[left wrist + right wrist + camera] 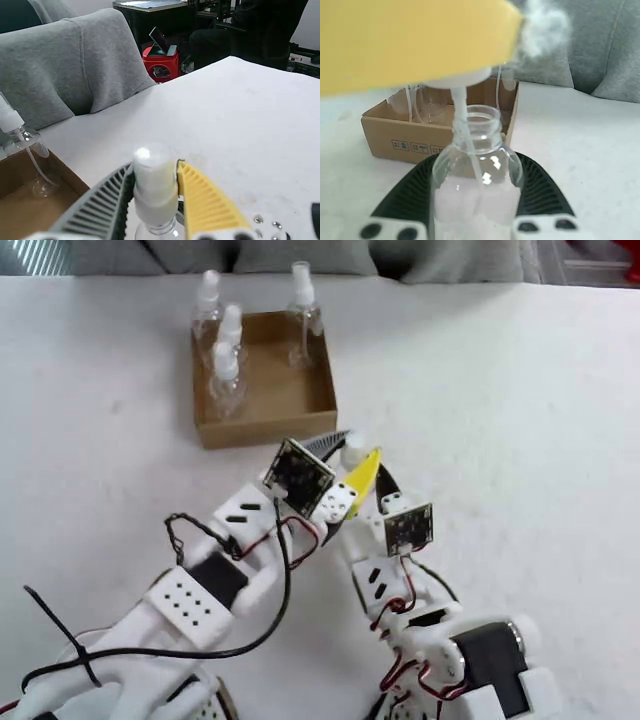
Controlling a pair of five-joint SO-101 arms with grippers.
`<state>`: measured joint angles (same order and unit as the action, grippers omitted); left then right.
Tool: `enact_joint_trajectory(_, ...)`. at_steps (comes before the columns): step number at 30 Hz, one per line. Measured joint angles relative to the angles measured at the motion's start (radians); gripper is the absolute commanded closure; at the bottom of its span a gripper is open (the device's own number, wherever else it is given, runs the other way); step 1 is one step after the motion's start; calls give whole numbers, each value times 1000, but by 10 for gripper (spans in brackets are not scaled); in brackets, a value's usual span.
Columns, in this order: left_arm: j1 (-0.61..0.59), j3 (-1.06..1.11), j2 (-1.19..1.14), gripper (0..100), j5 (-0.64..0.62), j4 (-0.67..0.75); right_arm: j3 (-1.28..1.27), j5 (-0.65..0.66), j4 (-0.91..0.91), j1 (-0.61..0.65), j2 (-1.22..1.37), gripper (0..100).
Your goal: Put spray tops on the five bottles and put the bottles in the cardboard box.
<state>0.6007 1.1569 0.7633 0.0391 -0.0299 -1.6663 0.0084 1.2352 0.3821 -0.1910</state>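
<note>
Right gripper (476, 212) clamps the uncapped bottle (476, 165) upright near the middle of the table (520, 390); left gripper (155, 172) pinches a white spray top (152, 197) just above its neck, tube dipping inside; beyond, toward the far edge, the cardboard box (262, 428) holds four capped bottles (228, 380).

Overhead camera and close wrist cameras share box (265, 428).
</note>
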Motion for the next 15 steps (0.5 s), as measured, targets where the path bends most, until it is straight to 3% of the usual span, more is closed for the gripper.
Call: enact_joint_trajectory(15, 2, -57, -61, 973, 12, -5, 0, 0, 0, -2, 0, 983)
